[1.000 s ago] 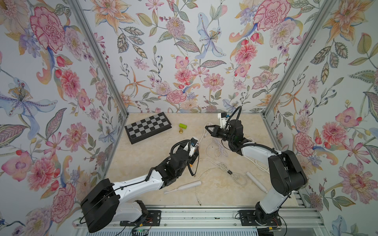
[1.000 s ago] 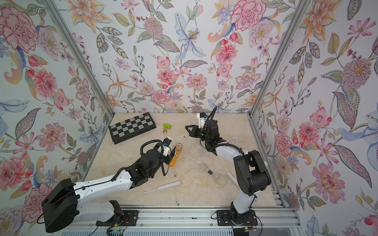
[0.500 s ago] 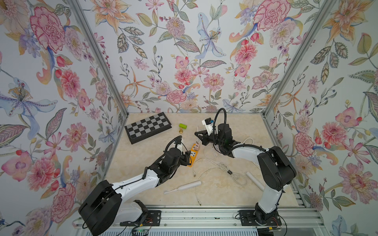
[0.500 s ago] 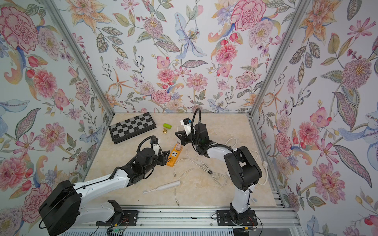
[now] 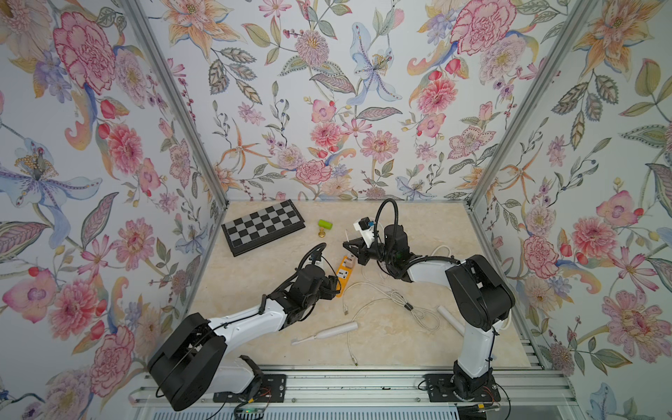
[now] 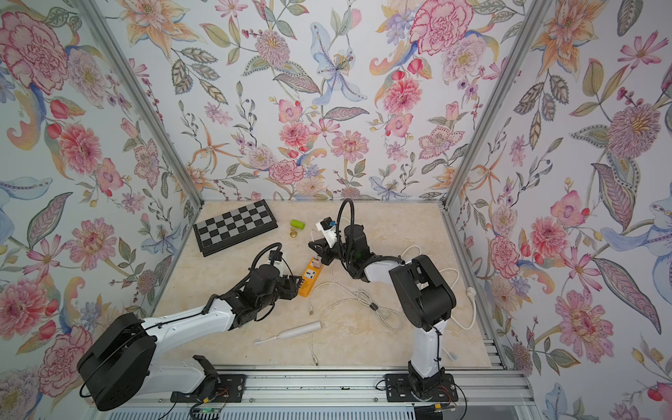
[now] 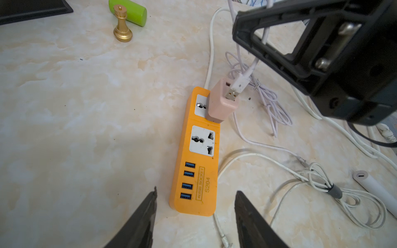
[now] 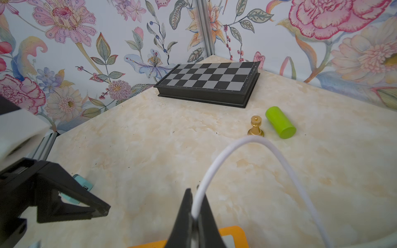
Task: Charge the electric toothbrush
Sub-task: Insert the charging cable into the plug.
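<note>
1. Electric toothbrush point(image 5: 325, 332): one unit. It lies flat near the front edge of the tabletop point(image 5: 247, 269), lower centre in both top views, and no claw touches it.
2. A white cylinder point(image 5: 451, 320) lies lower right, beside the right arm's base. Loose white cords, one a tied bundle point(image 5: 407, 305), lie between the two.
3. Left gripper point(image 7: 196, 191): its claw is spread. The near end of the orange power strip point(image 7: 199, 163) lies below and beyond the fingers, with nothing between them.
4. Strip contents, seen from the left wrist: four blue USB ports and two wall sockets. The farther socket holds one pink adapter point(image 7: 221, 103).
5. Right gripper point(image 8: 195, 197): its claw is pinched on the white cable point(image 8: 236, 143). The cable's USB plug point(image 7: 232, 94) hangs at the adapter's top face. Whether they touch cannot be told.
6. Farther back stand one gold chess piece point(image 5: 322, 233), one green cylinder point(image 5: 324, 224) and one chessboard point(image 5: 263, 227) in the upper left corner, near both walls.
7. Bare tabletop shows between the strip and the chessboard.
</note>
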Robot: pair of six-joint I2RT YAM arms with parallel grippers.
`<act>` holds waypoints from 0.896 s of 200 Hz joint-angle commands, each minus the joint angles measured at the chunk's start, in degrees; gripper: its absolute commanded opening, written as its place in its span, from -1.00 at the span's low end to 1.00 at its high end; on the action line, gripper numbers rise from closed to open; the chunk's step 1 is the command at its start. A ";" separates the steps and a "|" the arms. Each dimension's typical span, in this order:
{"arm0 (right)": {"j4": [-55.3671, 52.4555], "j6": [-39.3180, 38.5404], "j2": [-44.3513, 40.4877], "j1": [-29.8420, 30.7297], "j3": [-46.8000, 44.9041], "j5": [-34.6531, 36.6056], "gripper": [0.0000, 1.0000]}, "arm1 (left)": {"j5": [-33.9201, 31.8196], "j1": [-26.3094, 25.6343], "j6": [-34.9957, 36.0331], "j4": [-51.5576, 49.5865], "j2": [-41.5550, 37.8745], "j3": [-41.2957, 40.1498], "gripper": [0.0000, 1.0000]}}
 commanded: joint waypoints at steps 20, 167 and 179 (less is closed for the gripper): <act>-0.32 -5.27 0.08 -0.19 -0.89 -0.71 -1.00 | 1.88 1.34 -2.30 0.83 1.78 0.13 0.15; 0.46 -10.70 -1.68 -0.01 -4.14 5.81 -1.00 | 2.96 2.65 -4.24 3.02 3.83 -0.86 0.10; 0.48 -11.08 -1.75 0.22 -3.97 6.10 -1.00 | 3.00 2.74 -4.43 3.15 3.91 -1.01 0.09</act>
